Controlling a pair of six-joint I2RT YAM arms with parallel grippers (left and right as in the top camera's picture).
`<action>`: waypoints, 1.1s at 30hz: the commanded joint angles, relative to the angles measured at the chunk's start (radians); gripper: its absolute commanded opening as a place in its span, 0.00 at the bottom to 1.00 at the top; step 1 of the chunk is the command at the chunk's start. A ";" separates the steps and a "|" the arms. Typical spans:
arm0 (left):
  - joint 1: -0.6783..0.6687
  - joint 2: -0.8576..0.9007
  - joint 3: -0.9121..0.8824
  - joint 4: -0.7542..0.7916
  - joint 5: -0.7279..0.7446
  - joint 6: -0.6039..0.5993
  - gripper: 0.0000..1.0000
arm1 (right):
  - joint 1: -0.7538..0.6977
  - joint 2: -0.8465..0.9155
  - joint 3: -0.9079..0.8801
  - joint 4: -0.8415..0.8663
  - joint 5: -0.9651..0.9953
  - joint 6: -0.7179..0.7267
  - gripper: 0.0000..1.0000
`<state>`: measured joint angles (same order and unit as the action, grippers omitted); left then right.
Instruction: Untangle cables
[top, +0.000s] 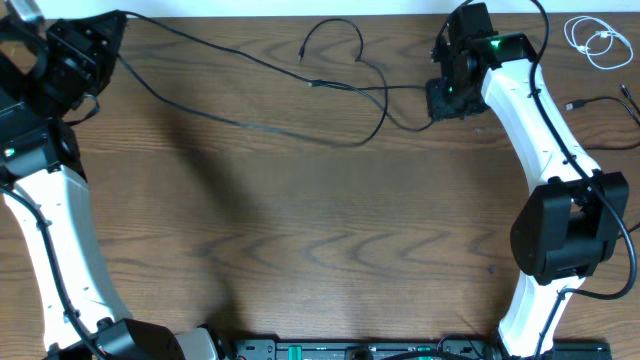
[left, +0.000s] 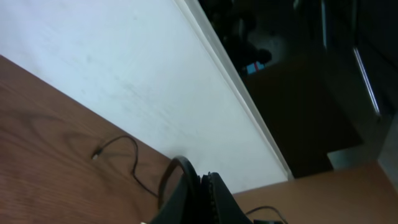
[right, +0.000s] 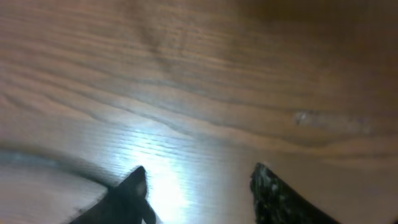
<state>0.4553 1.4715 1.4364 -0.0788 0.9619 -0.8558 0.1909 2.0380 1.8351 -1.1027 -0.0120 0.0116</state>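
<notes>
The black cables lie along the top of the counter, stretched left to right; their loops sit just left of the right tool, which is wide and holds nothing; the left tool is pinched tight on a black cable, holding part of it up; of the 2 arms, the left is nearer.

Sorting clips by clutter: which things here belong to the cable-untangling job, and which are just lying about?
Part of the job:
- long black cables, strung across the far side
- white cable, coiled in the far right corner
- black lead with plug, near it

Not part of it:
- thick black wires on the arms
- wooden table
- black rail at the near edge
</notes>
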 joint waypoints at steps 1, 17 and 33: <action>-0.023 -0.014 0.006 0.006 -0.003 0.045 0.07 | -0.021 0.010 -0.018 -0.005 0.090 -0.133 0.63; -0.151 -0.013 0.006 -0.213 -0.037 0.219 0.07 | -0.088 0.010 -0.092 -0.006 0.413 0.179 0.68; -0.613 0.115 0.006 -0.378 -0.388 0.463 0.07 | -0.051 0.010 -0.091 0.014 -0.173 -0.135 0.91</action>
<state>-0.0982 1.5326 1.4364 -0.4644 0.6891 -0.4438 0.1287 2.0384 1.7485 -1.1095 -0.0376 -0.0639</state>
